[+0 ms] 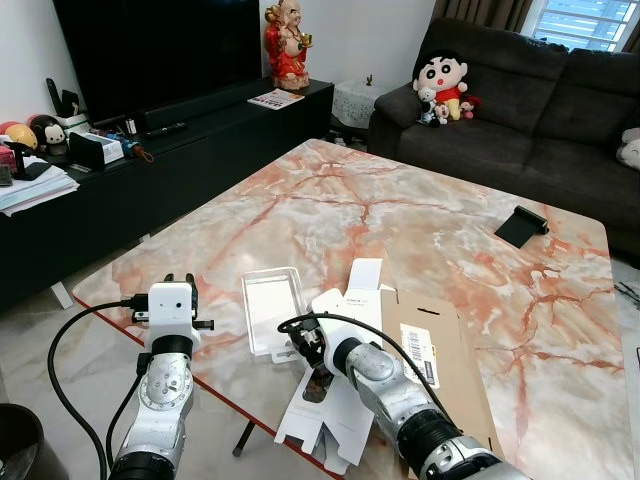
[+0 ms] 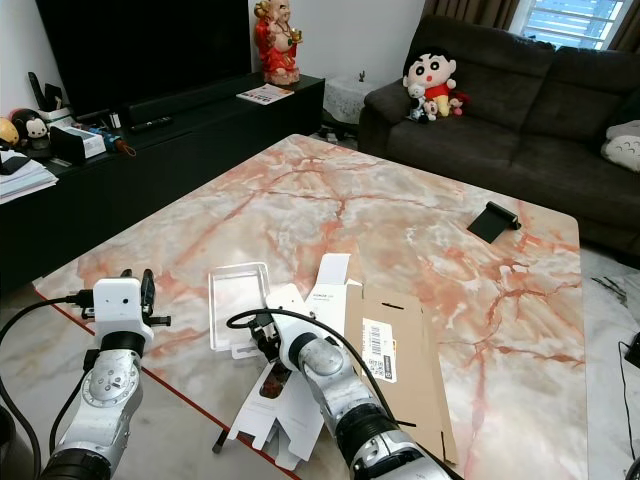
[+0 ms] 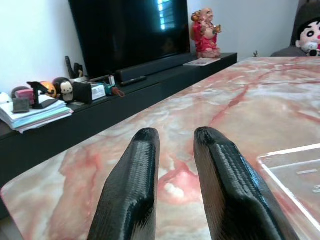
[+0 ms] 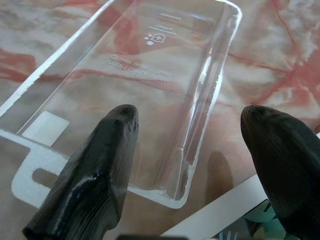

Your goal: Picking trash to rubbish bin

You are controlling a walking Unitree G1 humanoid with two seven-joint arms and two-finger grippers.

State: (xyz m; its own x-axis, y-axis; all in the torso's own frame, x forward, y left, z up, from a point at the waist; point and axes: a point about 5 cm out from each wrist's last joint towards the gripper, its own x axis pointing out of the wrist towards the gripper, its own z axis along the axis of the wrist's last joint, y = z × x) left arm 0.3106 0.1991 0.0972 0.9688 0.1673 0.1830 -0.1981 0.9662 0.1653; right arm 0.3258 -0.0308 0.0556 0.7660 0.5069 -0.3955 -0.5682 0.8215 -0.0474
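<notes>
Lower centre of the left eye view: clear plastic tray [image 1: 272,307] flat on the marble table [image 1: 420,210], beside flattened cardboard packaging [image 1: 440,350]. Probably light, thin, slippery, easily crushed; best pinched at its raised rim. Right gripper [image 4: 187,170] spread wide over its near corner; left gripper [image 3: 175,165] narrowly parted, holding nothing. Sofa [image 1: 540,110] upper right.

Even, bright daylight comes from the window [image 1: 590,18] at far right, behind the sofa [image 1: 520,100]. The marble table [image 1: 400,220] carries a soft sheen and only faint shadows. The head views are sharp. In the wrist views the near black fingers [image 4: 95,180] blur slightly, and the clear plastic tray [image 4: 150,75] catches glare along its rim.
</notes>
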